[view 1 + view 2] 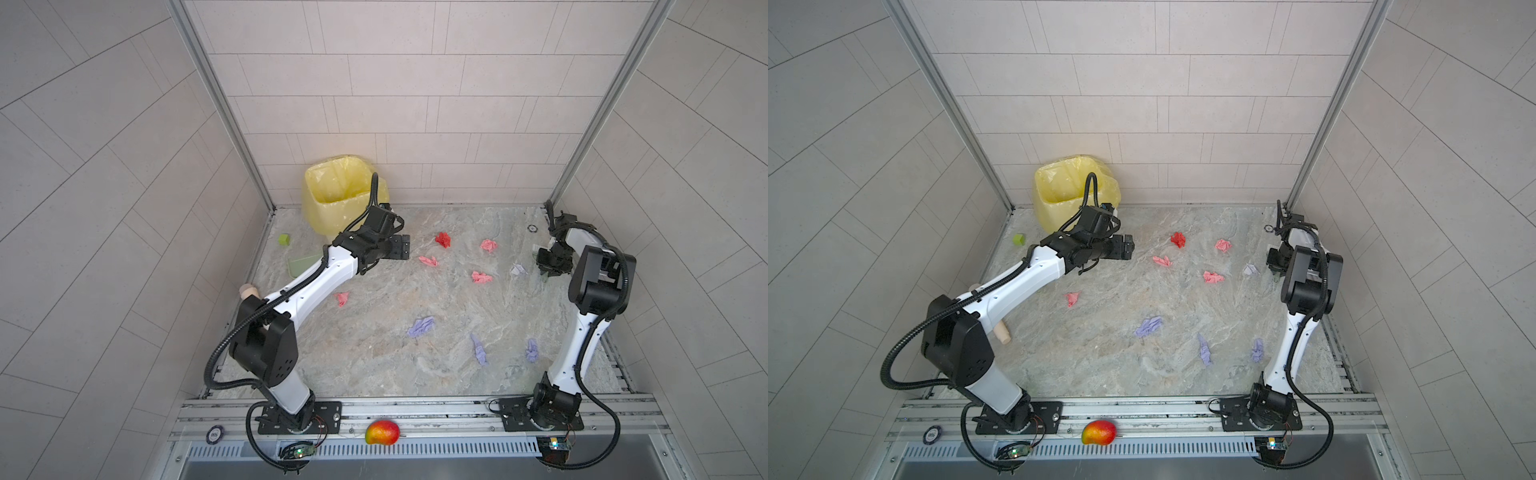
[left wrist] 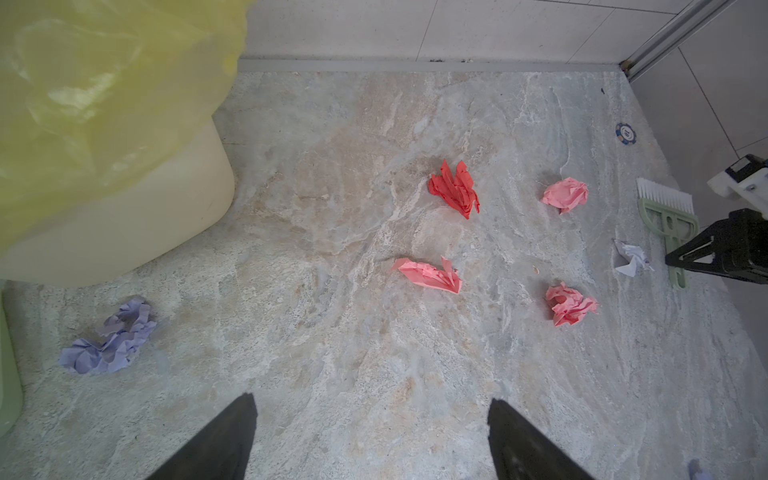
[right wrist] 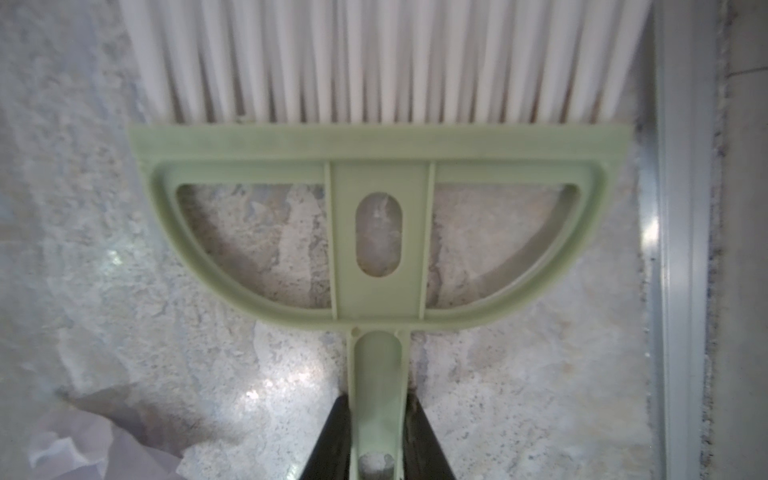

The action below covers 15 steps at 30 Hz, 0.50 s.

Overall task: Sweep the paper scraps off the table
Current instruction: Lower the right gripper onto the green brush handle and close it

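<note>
**Brush in hand, sweeping not yet begun**

My right gripper (image 3: 376, 415) is closed on the slim handle of the green brush (image 3: 380, 174), one finger pressed to each side. The brush lies flat by the right-hand rail of the table (image 1: 374, 365), its white bristles pointing toward the back wall. My left gripper (image 2: 370, 415) hangs above the table just beside the bin (image 1: 332, 195), its fingers spread wide with nothing between them.

I judge this to be the pick-up of the tool, the first step. None of the paper scraps (image 1: 481, 276) look gathered. Red and pink wads are strewn over the middle and back of the table, lavender ones lie nearer the front, and one pale wad sits just beside the brush.

Next I must lift the brush without letting the thin handle twist in my grip. Then I tip the bristles down to the surface and draw the nearest wads toward the left. They are light and may skip away, so slow strokes are called for.

The bin stands in the back left corner with its yellow liner (image 1: 320, 178) open. I see no scraps in the part of its inside that shows. A pale green dustpan (image 1: 301, 266) lies half hidden under my left arm, and its visible part is bare.
</note>
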Available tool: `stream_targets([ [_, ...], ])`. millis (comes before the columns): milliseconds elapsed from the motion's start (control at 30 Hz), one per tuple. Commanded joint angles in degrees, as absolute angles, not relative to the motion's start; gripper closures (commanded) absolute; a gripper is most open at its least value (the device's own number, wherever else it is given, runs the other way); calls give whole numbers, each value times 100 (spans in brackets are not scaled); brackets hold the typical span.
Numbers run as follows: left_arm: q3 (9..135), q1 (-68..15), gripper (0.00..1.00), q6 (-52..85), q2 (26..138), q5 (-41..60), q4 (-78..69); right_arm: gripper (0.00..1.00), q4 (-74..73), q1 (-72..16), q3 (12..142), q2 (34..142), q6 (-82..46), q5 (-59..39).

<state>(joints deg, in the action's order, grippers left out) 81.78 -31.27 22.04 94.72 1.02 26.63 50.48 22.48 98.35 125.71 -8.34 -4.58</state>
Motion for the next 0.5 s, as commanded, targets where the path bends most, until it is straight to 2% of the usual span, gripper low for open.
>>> stream_targets([
  [0, 8385, -3156, 7, 2223, 9560, 52, 2705, 83, 5282, 2243, 9780, 12801, -725, -149],
  [467, 8341, -3155, 0, 2239, 9614, 122, 2705, 96, 5345, 2124, 9901, 12437, -738, -162],
])
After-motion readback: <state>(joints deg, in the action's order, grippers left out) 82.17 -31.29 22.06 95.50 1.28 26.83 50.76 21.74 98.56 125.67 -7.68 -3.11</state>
